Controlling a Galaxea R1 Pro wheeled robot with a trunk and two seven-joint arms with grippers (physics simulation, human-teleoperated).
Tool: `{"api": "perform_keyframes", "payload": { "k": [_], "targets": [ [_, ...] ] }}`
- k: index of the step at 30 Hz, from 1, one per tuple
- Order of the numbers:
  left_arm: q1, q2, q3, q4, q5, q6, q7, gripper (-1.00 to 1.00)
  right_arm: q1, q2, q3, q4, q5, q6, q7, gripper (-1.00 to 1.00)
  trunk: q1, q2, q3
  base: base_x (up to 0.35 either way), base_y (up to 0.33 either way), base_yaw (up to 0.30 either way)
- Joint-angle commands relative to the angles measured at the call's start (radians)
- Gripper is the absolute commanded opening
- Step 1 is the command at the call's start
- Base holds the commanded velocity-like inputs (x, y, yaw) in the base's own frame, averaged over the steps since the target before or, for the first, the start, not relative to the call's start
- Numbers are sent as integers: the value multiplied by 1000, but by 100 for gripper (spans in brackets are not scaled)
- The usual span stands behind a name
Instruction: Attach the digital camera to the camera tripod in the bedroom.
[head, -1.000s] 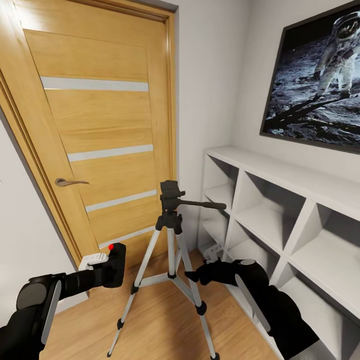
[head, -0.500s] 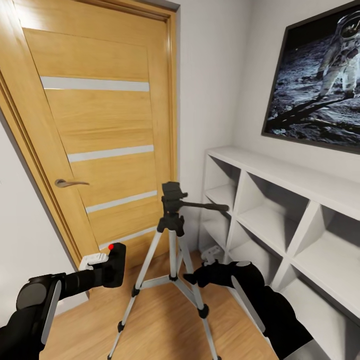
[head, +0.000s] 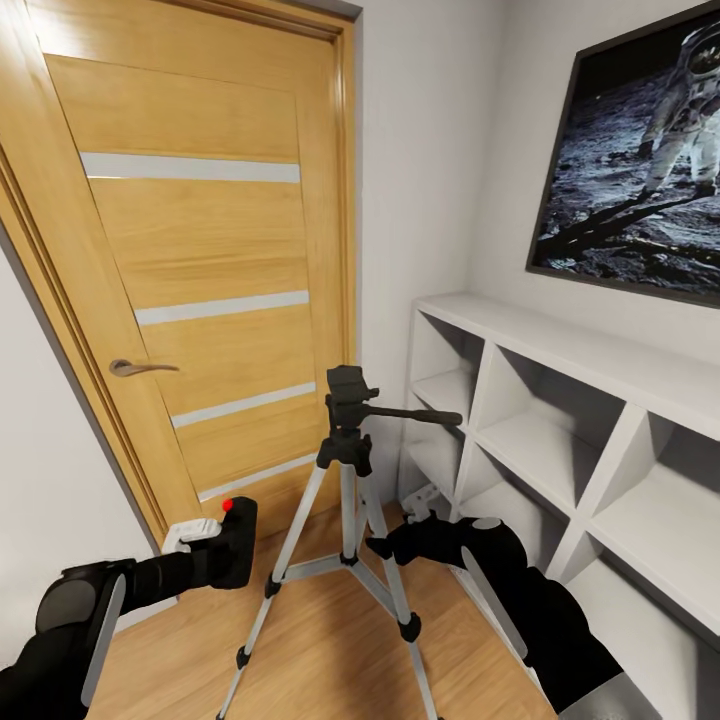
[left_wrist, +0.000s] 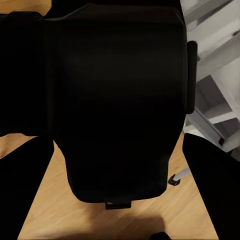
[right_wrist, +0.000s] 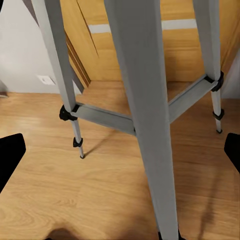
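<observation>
Lower left of the head view: the left gripper is closed on the camera, which sits upright with its red button on top. In the left wrist view the camera blocks most of the frame between the dark fingers.

Lower centre right: the right gripper sits just beside the tripod's near right leg; whether it touches cannot be told. In the right wrist view its fingers stand wide apart at the frame edges, with the tripod legs between them.

Centre: the tripod stands on the wood floor, head bare, pan handle pointing right.

Behind: oak door at left, white shelves at right, astronaut picture at upper right.
</observation>
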Motion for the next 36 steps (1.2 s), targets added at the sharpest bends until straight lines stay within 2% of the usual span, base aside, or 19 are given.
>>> {"api": "perform_keyframes", "payload": {
  "k": [1,22,27,36],
  "targets": [
    [-1,0,1,-1,-8,4,-10,-100,-1,-1,1,-1,-10,7,-5,100,1,-2,-2,0,0,0],
    [-2,1,3,-1,-7,5,-10,-100,-1,-1,1,-4,-11,12,-5,100,1,-2,-2,0,0,0],
    [3,-11,2,1,-10,9,-12,-100,2,-3,1,-11,-4,36,-6,100,1,-2,-2,0,0,0],
    [5,-14,3,1,-10,10,-14,-100,3,-3,1,-12,8,43,-7,100,1,-2,-2,58,10,0]
  ]
}}
